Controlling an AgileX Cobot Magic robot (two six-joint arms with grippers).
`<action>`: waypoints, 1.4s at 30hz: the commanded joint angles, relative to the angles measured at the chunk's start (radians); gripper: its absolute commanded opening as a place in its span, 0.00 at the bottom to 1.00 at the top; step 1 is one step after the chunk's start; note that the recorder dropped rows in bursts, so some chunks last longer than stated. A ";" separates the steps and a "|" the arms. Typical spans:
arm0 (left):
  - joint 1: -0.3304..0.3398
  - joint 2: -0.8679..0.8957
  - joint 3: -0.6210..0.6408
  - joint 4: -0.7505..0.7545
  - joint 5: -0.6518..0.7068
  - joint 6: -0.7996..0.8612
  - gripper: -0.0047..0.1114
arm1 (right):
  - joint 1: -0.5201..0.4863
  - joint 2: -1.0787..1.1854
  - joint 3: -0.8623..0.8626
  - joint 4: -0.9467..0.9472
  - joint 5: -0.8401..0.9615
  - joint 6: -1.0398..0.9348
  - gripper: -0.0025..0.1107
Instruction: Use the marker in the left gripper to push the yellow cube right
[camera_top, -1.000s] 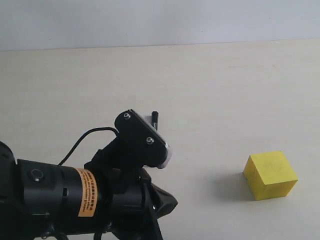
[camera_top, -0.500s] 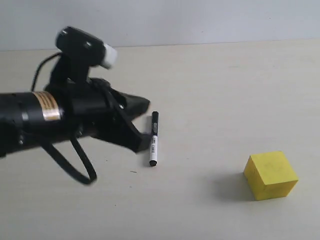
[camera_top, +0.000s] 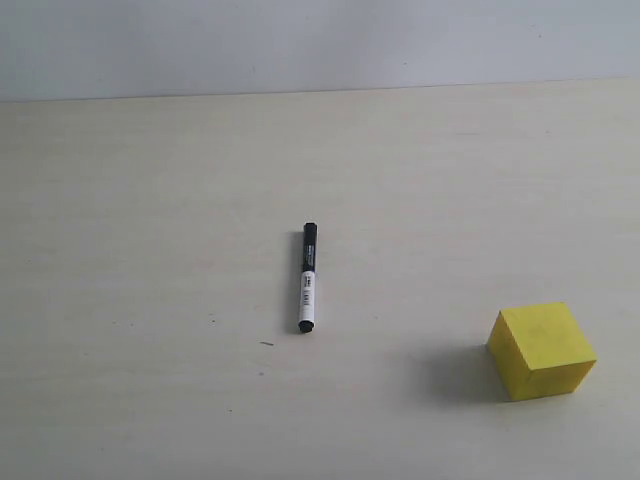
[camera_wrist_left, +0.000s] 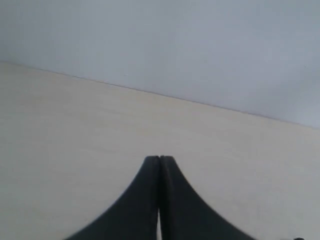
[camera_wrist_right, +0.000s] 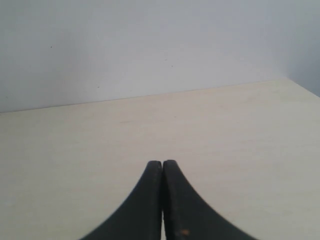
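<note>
The marker (camera_top: 307, 278) lies loose on the pale table near its middle, black cap toward the far wall, white barrel toward me. The yellow cube (camera_top: 541, 350) rests on the table well to the marker's right, near the front. Neither arm shows in the exterior view. In the left wrist view my left gripper (camera_wrist_left: 159, 159) has its black fingers pressed together with nothing between them, over bare table. My right gripper (camera_wrist_right: 162, 163) is likewise shut and empty in the right wrist view. The marker's black tip just shows at the bottom right edge of the left wrist view; neither wrist view shows the cube.
A pale grey wall (camera_top: 320, 45) rises along the table's far edge. In the right wrist view a table edge (camera_wrist_right: 300, 86) runs close to a second wall.
The left arm, which filled the lower left a second ago and then hung over the marker's left side, has withdrawn from the exterior view. The marker and cube have not moved.
</note>
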 joint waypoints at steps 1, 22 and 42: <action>0.142 -0.247 0.125 -0.004 0.092 -0.023 0.04 | -0.005 -0.006 0.005 -0.009 -0.007 0.001 0.02; 0.016 -0.729 0.477 -0.019 0.078 0.056 0.04 | -0.005 -0.006 0.005 -0.009 -0.007 0.001 0.02; -0.089 -0.729 0.498 -0.019 0.087 0.160 0.04 | -0.005 -0.006 0.005 -0.009 -0.007 0.001 0.02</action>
